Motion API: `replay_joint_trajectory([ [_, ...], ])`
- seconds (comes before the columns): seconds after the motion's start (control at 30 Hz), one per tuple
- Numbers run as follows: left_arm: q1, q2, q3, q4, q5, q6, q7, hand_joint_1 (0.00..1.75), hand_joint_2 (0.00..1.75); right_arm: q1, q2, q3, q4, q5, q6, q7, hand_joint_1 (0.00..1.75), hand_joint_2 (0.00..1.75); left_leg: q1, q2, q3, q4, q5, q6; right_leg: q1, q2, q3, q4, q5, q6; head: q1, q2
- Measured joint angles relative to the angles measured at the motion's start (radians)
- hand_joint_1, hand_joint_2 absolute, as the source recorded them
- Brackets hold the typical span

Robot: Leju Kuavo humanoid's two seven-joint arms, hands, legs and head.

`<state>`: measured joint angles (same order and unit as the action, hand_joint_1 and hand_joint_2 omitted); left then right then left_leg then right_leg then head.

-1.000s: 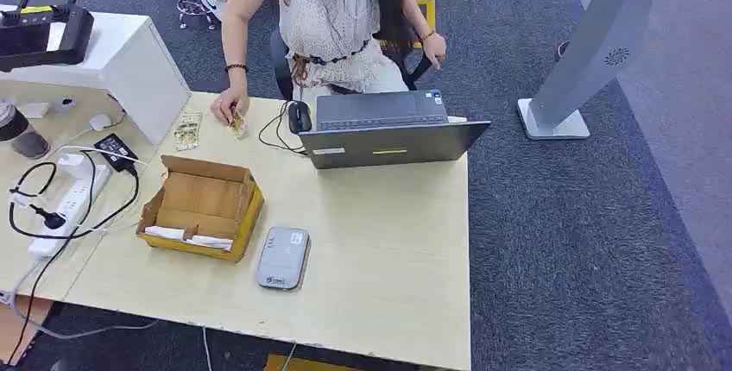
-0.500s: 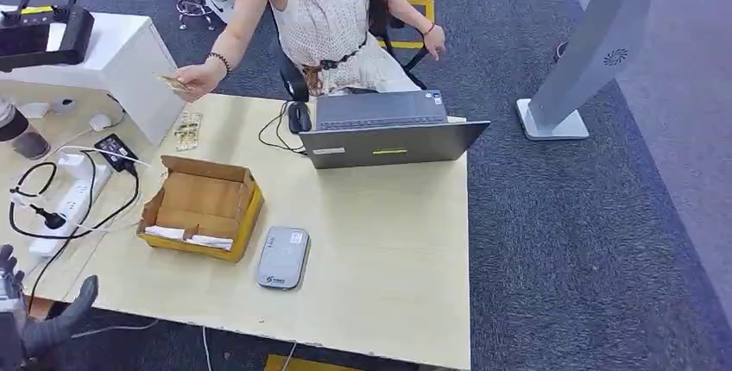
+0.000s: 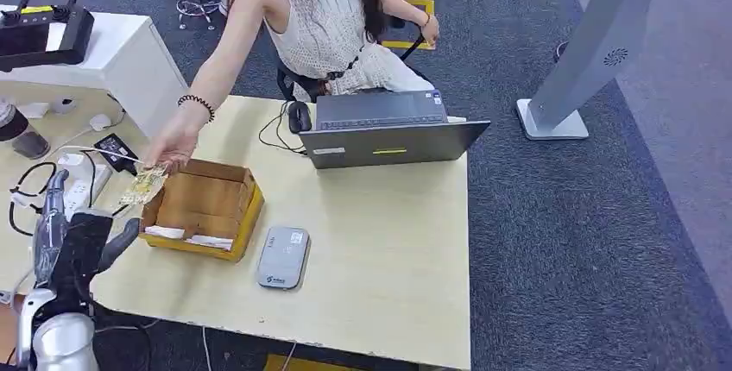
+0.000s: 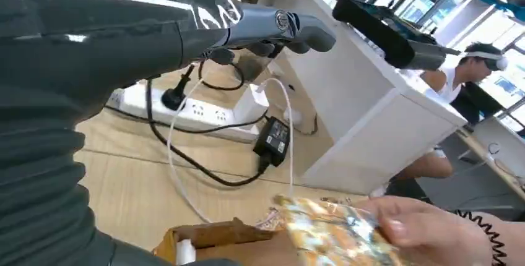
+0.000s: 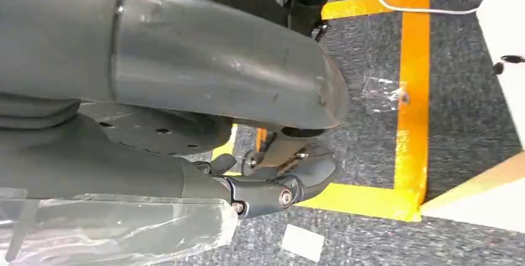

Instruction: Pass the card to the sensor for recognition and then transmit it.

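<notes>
A person across the table holds out a patterned card (image 3: pixel 143 185) over the near left corner of the cardboard box (image 3: pixel 204 207). My left hand (image 3: pixel 79 237) is raised just short of the card, fingers apart, holding nothing. In the left wrist view the card (image 4: pixel 334 236) sits in the person's fingers (image 4: pixel 427 232), at the lower right, below my left hand's fingers. The grey card sensor (image 3: pixel 282 257) lies on the table (image 3: pixel 388 250) to the right of the box. My right hand (image 5: pixel 282 185) hangs over the carpet, holding nothing.
An open laptop (image 3: pixel 388 134) stands at the table's far side in front of the person. A power strip (image 3: pixel 73 203) with cables and a black adapter (image 3: pixel 115 150) lies left of the box. A white cabinet (image 3: pixel 129 65) stands at far left.
The person lifted a card from the table's far side and reached it across toward me. My left hand rose from below the table edge up beside the card.
</notes>
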<state>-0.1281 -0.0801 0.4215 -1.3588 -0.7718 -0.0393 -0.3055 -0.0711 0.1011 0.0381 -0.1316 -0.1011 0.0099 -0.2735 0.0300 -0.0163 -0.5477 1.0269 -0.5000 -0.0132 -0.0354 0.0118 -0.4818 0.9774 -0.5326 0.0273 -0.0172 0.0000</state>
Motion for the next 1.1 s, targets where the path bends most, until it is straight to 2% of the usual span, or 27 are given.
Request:
replay_joint_trajectory([
  [0.6,-0.183,0.128,-0.301,0.117,-0.465,0.175,0.288,0.0,1.75,-0.059,0.0,0.02,-0.026,0.059,-0.031,-0.001,0.0,0.0,0.0,0.0,-0.001,0.001,0.001,0.001,0.0,0.001,-0.001,0.0,0.002,0.001,0.0,0.0],
  [0.93,-0.254,0.193,-0.452,0.15,-0.741,0.256,0.455,0.0,1.75,-0.076,-0.006,0.02,-0.033,0.088,-0.051,0.026,0.0,0.0,0.0,0.005,-0.002,0.001,0.002,0.0,0.0,0.006,-0.003,0.001,0.004,0.002,0.0,0.0],
  [1.1,-0.26,0.209,-0.485,0.15,-0.765,0.264,0.488,0.0,1.75,-0.089,-0.008,0.019,-0.033,0.092,-0.054,0.043,0.0,0.0,0.0,0.005,-0.002,0.001,0.003,0.001,0.0,0.006,-0.004,0.001,0.005,0.002,0.0,0.0],
])
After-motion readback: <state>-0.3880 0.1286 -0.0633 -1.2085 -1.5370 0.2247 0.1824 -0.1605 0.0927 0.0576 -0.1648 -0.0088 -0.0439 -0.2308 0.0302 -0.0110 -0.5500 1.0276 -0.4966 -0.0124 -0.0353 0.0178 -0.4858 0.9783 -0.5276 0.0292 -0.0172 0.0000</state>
